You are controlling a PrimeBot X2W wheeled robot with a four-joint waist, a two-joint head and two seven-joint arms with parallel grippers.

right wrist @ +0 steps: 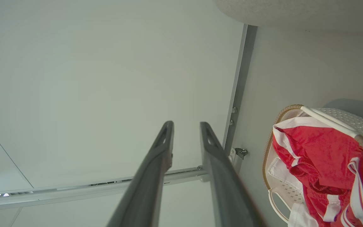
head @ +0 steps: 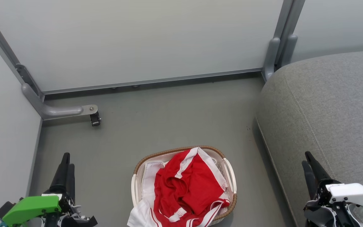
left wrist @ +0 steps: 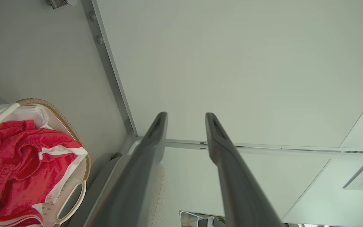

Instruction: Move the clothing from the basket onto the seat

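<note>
Head view: the clothing point(head: 187, 186) lies bunched in the basket point(head: 181, 149), red fabric with white stripes. Part of it drapes over the near rim beside a fold of white fabric point(head: 150, 171). The basket stands on the grey floor point(head: 169, 119), just left of the seat point(head: 326, 104) and apart from it. Nothing lies on the visible part of the seat.

The left jaws sit at the lower left over the floor and the right jaws at the lower right over the seat's edge, both well apart from the basket.

In the left wrist view the left jaws stand moderately wide with nothing between them. In the right wrist view the right jaws are narrower, also parted and empty.
</note>
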